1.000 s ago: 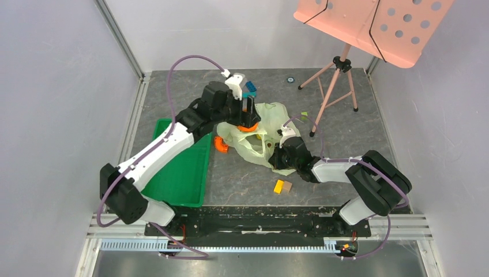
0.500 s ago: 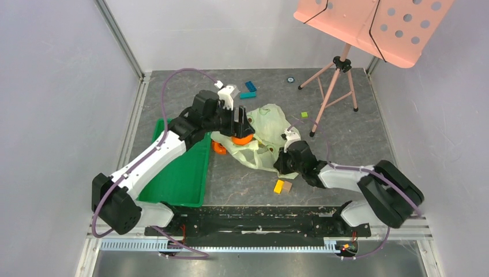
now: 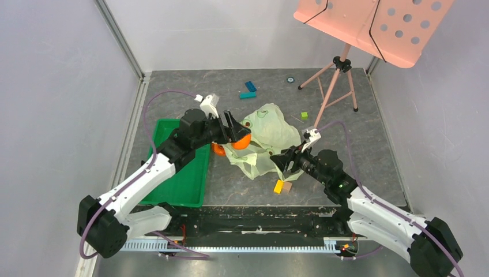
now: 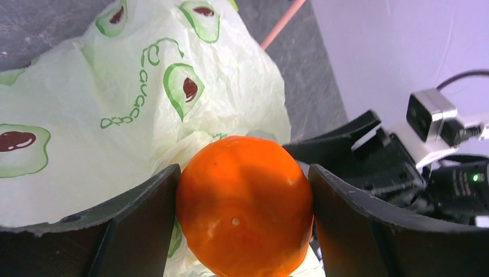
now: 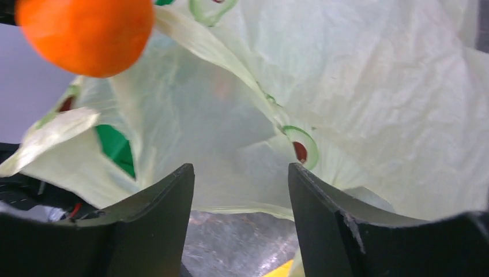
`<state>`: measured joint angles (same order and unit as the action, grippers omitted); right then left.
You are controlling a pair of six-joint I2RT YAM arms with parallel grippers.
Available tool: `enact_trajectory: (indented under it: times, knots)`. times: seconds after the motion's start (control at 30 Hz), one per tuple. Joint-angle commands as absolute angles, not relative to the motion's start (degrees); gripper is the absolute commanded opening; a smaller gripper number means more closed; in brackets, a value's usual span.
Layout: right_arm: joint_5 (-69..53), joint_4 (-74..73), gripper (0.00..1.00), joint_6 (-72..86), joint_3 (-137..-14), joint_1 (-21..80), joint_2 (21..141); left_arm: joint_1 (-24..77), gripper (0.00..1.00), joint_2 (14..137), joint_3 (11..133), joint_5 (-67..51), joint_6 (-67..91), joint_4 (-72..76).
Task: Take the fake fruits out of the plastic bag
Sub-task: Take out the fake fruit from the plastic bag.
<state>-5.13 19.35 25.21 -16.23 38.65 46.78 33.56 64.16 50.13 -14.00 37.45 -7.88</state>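
Note:
My left gripper (image 3: 236, 136) is shut on a round orange fake fruit (image 3: 241, 141), held just above the left edge of the plastic bag (image 3: 270, 128). In the left wrist view the fruit (image 4: 245, 205) fills the gap between the black fingers (image 4: 132, 225), with the pale green avocado-print bag (image 4: 115, 109) behind it. My right gripper (image 3: 284, 162) stands open at the bag's near edge. In the right wrist view nothing lies between its fingers (image 5: 155, 219); the bag (image 5: 375, 86) hangs just beyond them and the orange fruit (image 5: 86, 32) shows at top left. Other fruits are hidden.
A green tray (image 3: 179, 173) lies at the left, under my left arm. A flat orange curved piece (image 3: 217, 149) sits beside the bag. Yellow and brown blocks (image 3: 282, 187) lie near my right gripper. Blue blocks (image 3: 249, 89) and a pink stand's tripod (image 3: 337, 75) are at the back.
My right gripper has opened, let go of the bag's edge and risen. My left gripper has carried the orange fruit a little nearer.

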Motion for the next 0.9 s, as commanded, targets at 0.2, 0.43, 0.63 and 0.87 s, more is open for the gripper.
enact_trajectory:
  times: [0.2,0.43,0.63,0.87]
  knots:
    - [-11.76,25.13,0.81,31.29,-28.67,45.31,52.17,35.13,0.59,60.26,46.99,-0.9,51.3,2.19]
    - [-3.84,26.89,0.93,31.85,-33.58,49.53,57.2,37.28,0.59,59.79,46.02,2.92,52.02,1.51]
    - [-0.35,27.26,0.98,32.76,-34.8,50.01,59.04,38.47,0.59,59.24,45.14,4.25,52.36,1.54]
    - [0.74,28.15,0.98,32.93,-37.54,50.36,63.0,39.55,0.59,59.21,45.07,4.65,53.17,1.76]
